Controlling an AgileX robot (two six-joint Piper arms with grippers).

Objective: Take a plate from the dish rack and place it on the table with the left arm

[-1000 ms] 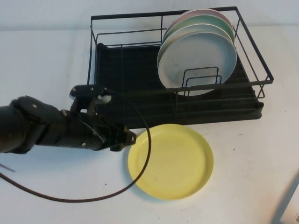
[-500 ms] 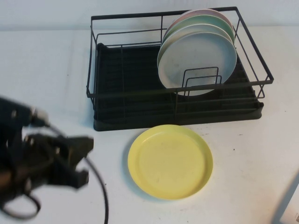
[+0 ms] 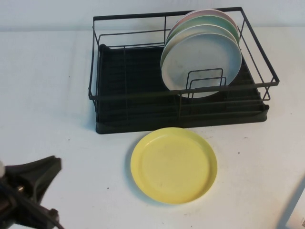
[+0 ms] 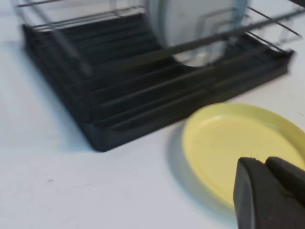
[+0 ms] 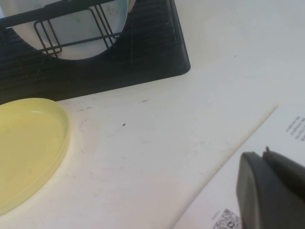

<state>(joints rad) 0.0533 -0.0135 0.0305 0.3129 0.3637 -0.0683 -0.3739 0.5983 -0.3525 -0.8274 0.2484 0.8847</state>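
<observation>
The pale yellow plate (image 3: 174, 164) lies flat on the white table (image 3: 47, 86), just in front of the black wire dish rack (image 3: 133, 95). My left gripper (image 3: 56, 163) is at the front left corner of the high view, well left of the plate, shut and empty. In the left wrist view its fingers (image 4: 264, 164) are pressed together over the near rim of the plate (image 4: 238, 143), with the rack (image 4: 119, 90) behind. My right gripper (image 5: 264, 155) is shut and empty, low over a paper sheet, right of the plate (image 5: 26, 148).
A grey plate (image 3: 202, 59) stands upright in the rack's right half, with a green plate (image 3: 209, 21) and a pink plate (image 3: 200, 13) behind it. A white printed paper sheet (image 5: 286, 129) lies at the table's front right.
My left arm has pulled back from beside the plate's left rim to the front left corner. The yellow plate stays where it lay.
</observation>
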